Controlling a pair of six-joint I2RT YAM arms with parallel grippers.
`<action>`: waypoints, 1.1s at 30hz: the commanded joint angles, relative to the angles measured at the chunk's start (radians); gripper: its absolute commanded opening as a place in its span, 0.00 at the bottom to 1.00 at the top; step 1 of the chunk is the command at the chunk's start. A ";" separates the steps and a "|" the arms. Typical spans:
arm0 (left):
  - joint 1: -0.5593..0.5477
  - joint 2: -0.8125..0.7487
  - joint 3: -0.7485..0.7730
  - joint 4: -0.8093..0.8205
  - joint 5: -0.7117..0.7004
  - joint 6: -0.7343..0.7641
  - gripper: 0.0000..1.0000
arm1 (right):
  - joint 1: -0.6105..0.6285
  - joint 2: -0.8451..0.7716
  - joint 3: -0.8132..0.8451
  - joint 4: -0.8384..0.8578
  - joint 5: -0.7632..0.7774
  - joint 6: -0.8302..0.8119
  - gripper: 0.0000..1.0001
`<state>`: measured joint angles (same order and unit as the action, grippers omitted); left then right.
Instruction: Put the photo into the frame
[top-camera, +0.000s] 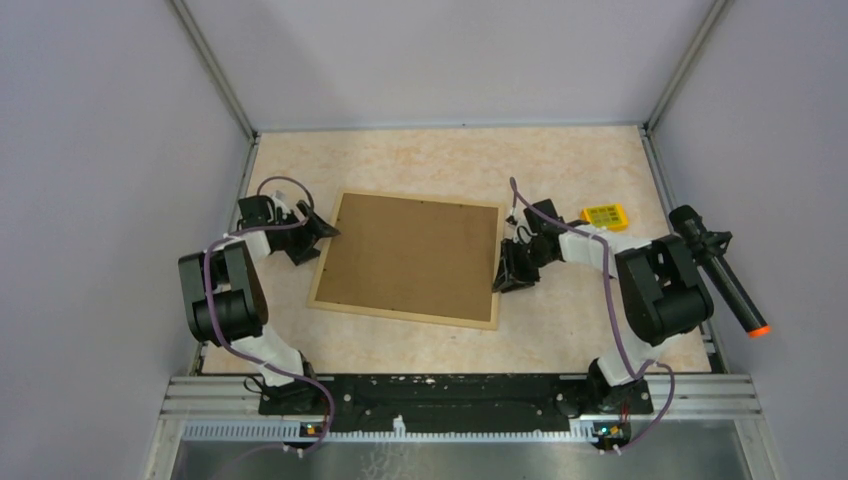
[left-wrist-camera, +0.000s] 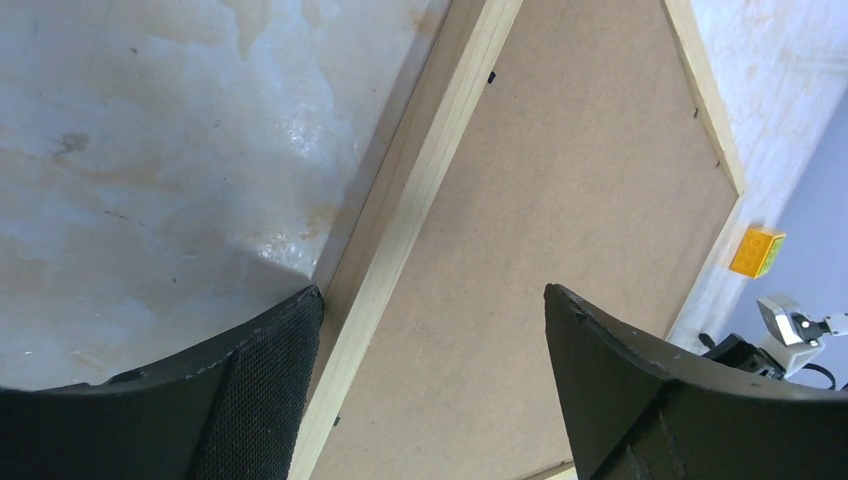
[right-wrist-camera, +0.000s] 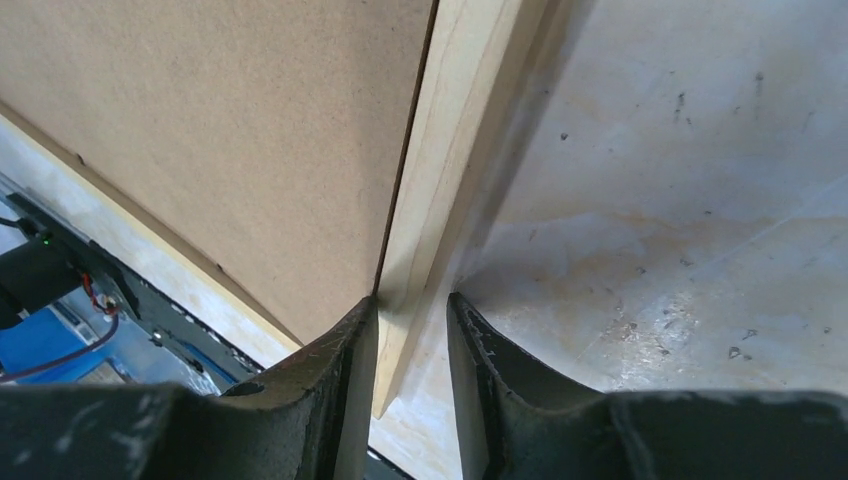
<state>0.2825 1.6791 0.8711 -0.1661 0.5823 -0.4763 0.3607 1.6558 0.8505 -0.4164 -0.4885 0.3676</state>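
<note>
Half grips the back-up frame (top-camera: 410, 258) on the worktop (top-camera: 450, 160): pinches its right rail with the right end effector (right-wrist-camera: 411, 300), straddles the left with the left end effector (left-wrist-camera: 432, 290) agape, seemingly to lift it; shows no photo.

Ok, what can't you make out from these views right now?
- Photo: in no view. The frame lies back up, so its board hides whatever is under it.
- Right gripper: in the right wrist view its fingers flank the frame's rail, but shadow hides whether they touch it.
- Yellow block: in the top view it is too small to read its face.
</note>
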 joint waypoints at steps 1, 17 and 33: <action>-0.005 0.062 -0.090 -0.053 0.000 0.003 0.87 | 0.056 0.054 -0.049 -0.058 0.159 -0.013 0.33; -0.006 0.052 -0.307 0.056 0.122 -0.096 0.82 | 0.273 0.348 0.062 0.000 0.617 0.366 0.30; -0.008 0.044 -0.322 0.067 0.131 -0.078 0.82 | 0.397 0.451 0.117 -0.056 0.769 0.325 0.30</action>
<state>0.3248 1.6447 0.6559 0.2443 0.6434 -0.5400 0.7189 1.7912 1.1233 -0.7364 0.1459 0.7071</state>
